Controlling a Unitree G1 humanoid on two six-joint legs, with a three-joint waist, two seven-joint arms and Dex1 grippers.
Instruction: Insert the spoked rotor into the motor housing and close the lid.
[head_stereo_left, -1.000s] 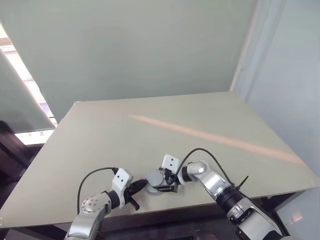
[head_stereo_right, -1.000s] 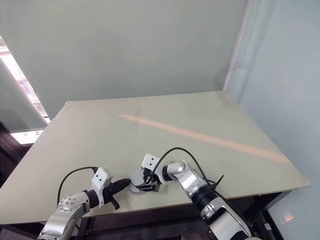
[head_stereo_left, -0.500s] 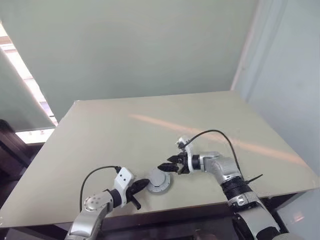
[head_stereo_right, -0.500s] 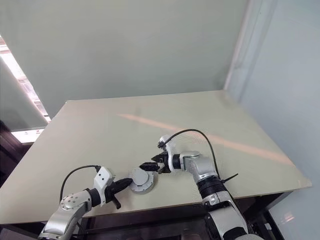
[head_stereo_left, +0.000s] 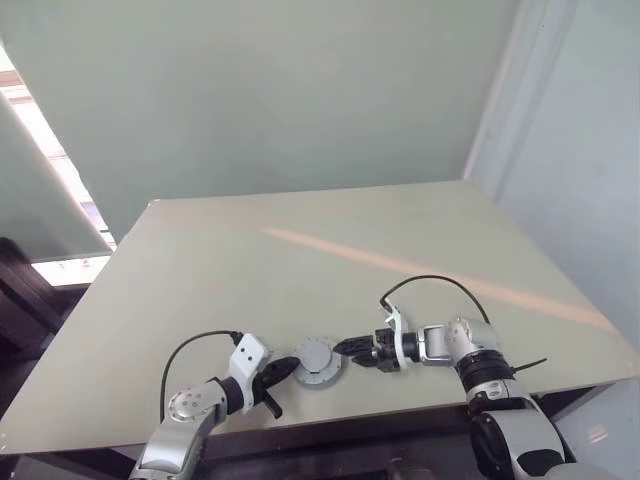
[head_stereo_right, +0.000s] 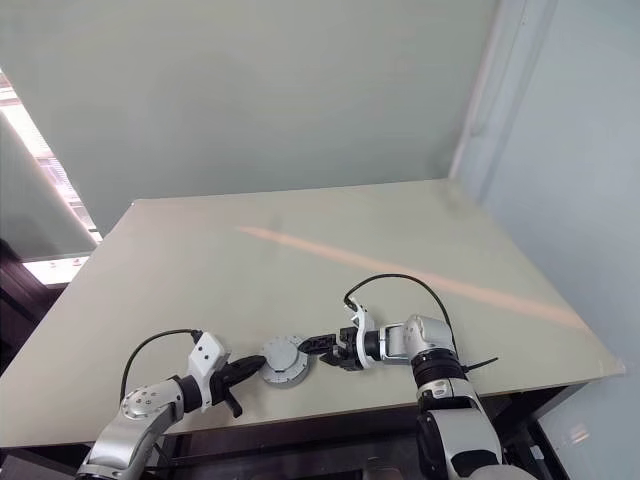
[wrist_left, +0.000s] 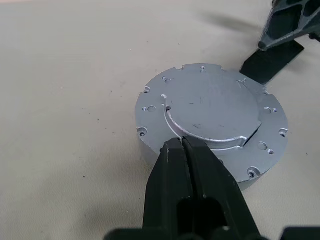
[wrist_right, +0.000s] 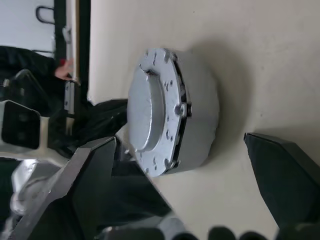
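One beige table (head_stereo_left: 400, 230) before a pale-green wall (head_stereo_left: 300, 90); left pincer (wrist_left: 181, 145) pressed together, right pincer (head_stereo_left: 345, 347) spread.

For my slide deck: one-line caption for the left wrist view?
Left gripper, jaws shut, rests against the lid closed on the motor housing.

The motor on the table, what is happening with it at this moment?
The lid already sits on the housing, so the motor looks closed. The left gripper is shut, with its tips against the edge of the assembly. The right gripper is open and points at the motor from the other side, apart from it. Both stand near the front edge of the table.
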